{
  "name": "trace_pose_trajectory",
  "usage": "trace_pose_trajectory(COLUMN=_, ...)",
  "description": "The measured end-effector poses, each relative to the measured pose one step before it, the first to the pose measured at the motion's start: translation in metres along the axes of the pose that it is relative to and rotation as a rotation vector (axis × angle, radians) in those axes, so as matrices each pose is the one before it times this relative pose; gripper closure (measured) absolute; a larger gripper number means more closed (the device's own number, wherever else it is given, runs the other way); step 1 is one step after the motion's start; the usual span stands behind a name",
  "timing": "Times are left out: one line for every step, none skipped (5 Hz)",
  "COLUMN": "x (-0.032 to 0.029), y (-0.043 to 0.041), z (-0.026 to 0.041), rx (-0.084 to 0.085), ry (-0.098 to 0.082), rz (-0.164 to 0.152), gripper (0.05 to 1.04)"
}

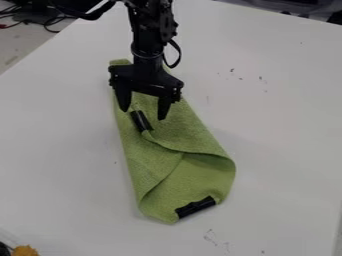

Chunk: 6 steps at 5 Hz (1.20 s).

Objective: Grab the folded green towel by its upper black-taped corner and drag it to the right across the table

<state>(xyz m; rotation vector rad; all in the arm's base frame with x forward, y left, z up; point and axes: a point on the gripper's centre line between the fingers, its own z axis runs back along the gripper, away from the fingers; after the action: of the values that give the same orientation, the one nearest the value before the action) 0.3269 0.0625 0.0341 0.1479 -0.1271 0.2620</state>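
A green cloth [200,172] lies on the white tabletop [287,140], stretching from behind the black pincer [143,115] toward the near side, with folds across its lower half. The pincer hangs over the cloth's upper part, its two fingers spread well apart; whether their tips touch the fabric cannot be told. A short black strip [141,121] sits on the cloth near the fingertips, and another black strip [196,206] is at its near edge. Small dark scuffs [262,80] mark the surface to the right and below. Past the far left edge, black cables [50,22] run by a pale floor [15,42]; an orange-yellow fuzzy thing [25,250] pokes in at the bottom left.
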Motion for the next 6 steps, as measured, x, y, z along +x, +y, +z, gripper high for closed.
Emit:
trace_pose_trajectory(x=-0.00068, y=0.00014, z=-0.00480, rx=-0.0222, ry=0.0047, rz=0.0052, gripper=0.094)
trace_pose_trajectory(x=-0.00239, y=0.00040, z=-0.00767, rx=-0.0121, ry=0.0214, rz=-0.0015, gripper=0.114)
trace_pose_trajectory(x=-0.00176, y=-0.00024, z=-0.00608, rx=-0.0121, ry=0.0159, rz=0.0030, gripper=0.139)
trace_pose_trajectory(x=-0.00025, y=0.00134, z=-0.00315, rx=-0.0047, ry=0.0048, rz=0.0000, gripper=0.242)
trace_pose_trajectory(x=-0.00057, y=0.00144, z=-0.00163, rx=-0.0021, ry=0.0056, rz=-0.0033, gripper=0.528)
trace_pose_trajectory(x=-0.00088, y=-0.00091, z=-0.00089, rx=-0.0018, ry=0.0095, rz=-0.0045, gripper=0.777)
